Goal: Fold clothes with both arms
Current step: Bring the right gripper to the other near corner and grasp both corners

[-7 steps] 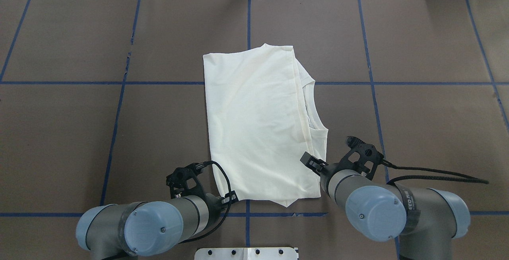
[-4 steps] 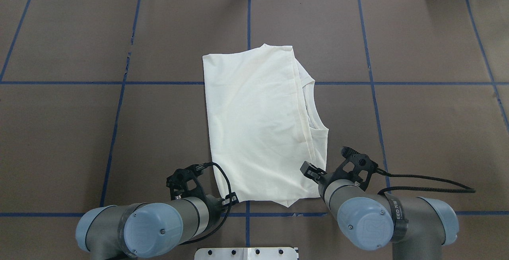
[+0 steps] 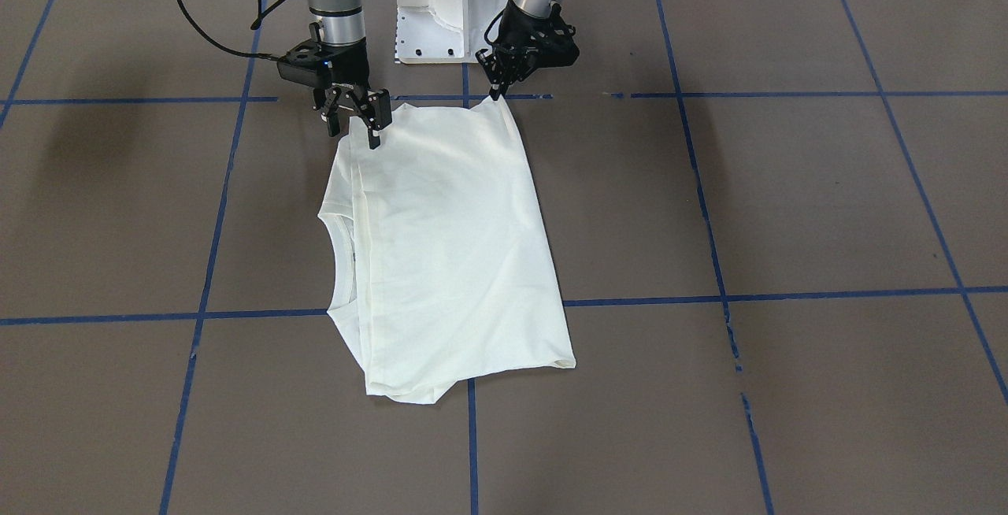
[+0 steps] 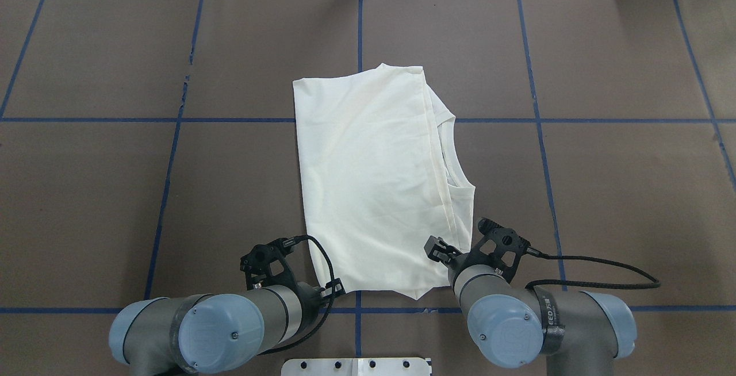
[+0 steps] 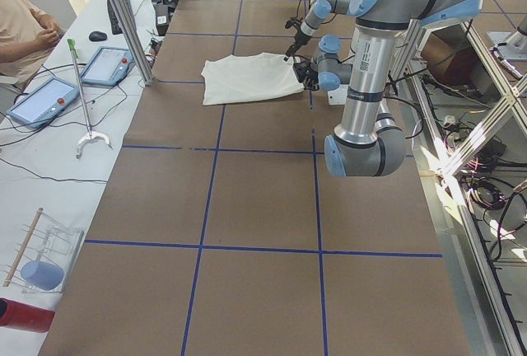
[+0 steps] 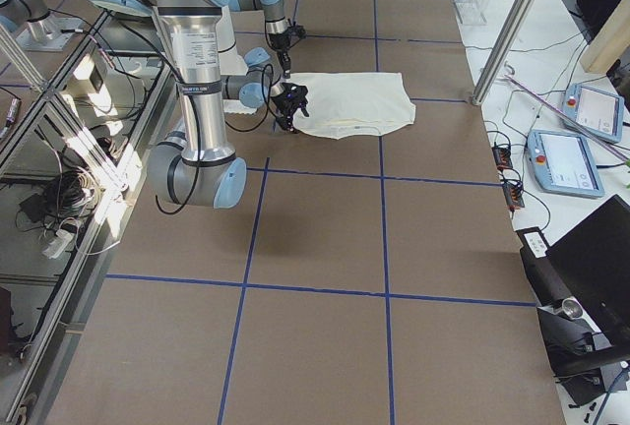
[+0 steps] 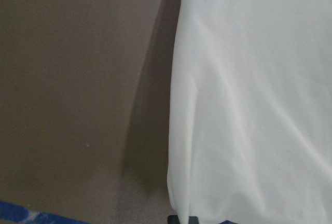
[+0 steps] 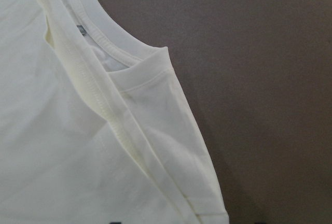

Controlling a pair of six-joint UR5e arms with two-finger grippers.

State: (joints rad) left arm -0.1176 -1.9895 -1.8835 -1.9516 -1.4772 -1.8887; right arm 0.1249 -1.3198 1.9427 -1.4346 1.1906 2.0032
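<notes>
While our left gripper (image 3: 496, 91) seems pinched onto one T-shirt (image 3: 449, 247) corner, we see our right gripper (image 3: 356, 125) spread-jawed over the neighbouring corner.

Left hand (image 3: 498, 90) low, seemingly pinched shut

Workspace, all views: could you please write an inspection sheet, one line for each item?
Surface: brown table mat with a blue tape grid, lying flat.
Job's things: cream T-shirt folded, neckline toward the robot's right; print not visible.
Clutter: nothing seen.
Grippers: left gripper shut on one near corner of the shirt, corner raised to a peak; right gripper open over the other near corner.
Cables: black cable loops out from the right wrist.
Surroundings: operator and tablets beside the table.
</notes>
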